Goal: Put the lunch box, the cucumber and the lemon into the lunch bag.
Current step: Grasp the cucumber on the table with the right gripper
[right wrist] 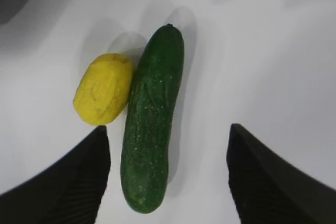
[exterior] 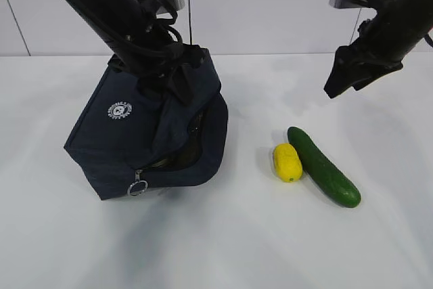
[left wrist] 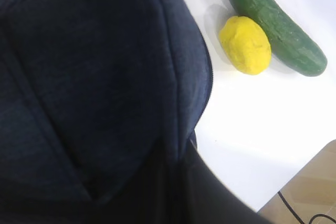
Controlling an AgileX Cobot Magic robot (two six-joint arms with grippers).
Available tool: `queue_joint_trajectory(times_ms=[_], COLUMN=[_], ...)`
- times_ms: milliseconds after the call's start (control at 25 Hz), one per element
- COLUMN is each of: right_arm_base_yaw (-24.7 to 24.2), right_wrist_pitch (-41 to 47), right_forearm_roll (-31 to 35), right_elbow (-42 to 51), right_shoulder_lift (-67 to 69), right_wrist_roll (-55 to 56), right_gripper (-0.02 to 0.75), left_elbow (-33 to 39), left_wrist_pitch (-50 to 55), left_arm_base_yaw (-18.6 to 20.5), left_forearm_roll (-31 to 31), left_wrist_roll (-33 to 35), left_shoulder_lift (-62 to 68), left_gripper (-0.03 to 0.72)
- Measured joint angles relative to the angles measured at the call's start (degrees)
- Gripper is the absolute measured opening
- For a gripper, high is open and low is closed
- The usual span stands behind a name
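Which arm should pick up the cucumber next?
Right. Its open end effector hangs above the cucumber beside the lemon. The left end effector is shut at the top of the lunch bag.

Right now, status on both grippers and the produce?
Left gripper shut on lunch bag. Right gripper open, above cucumber. Lemon touching cucumber.

Place: I read it as a lab-style test bench.
Surface: bare white tabletop [exterior: 223,248].
Backdrop: plain white wall panels [exterior: 270,5] with seams.
Rig: two black arms over it.
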Motion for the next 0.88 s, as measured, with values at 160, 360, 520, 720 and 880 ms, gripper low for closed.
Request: queue_joint_trajectory(times_ms=[160,360,520,720,880], right_arm_base_yaw=[2.14,4.26,6.1,6.76,6.76], right_wrist_pitch=[0.61,2.81,3.36,4.02,4.11], right_forearm_roll=[-3.56,-3.89,-4.85,-5.48,-5.84], right_elbow=[0.0,0.0,0.35,0.35,0.55], right_shoulder_lift=[0.0,2.62,5.53,7.4,8.88], right_wrist_roll=[2.67,3.73,4.59,5.84,6.2], right_gripper=[0.526,0.526,0.526,0.526,0.51], left_elbow=[0.0,0.0,0.0,0.0,0.0], left_wrist_pitch=[0.52,1.17,1.31,1.4,1.43], left_arm_base_yaw=[0.0,0.0,0.0,0.0,0.0], left_forearm_roll=[0.1,0.1,0.1,0.1,0.1], left_wrist_roll=[0.0,0.13,0.13,0.13,0.13], left_shoulder_lift=[0.0,0.0,0.0,0.0,0.0], left_gripper=[0.004,0.004,0.004,0.004,0.004])
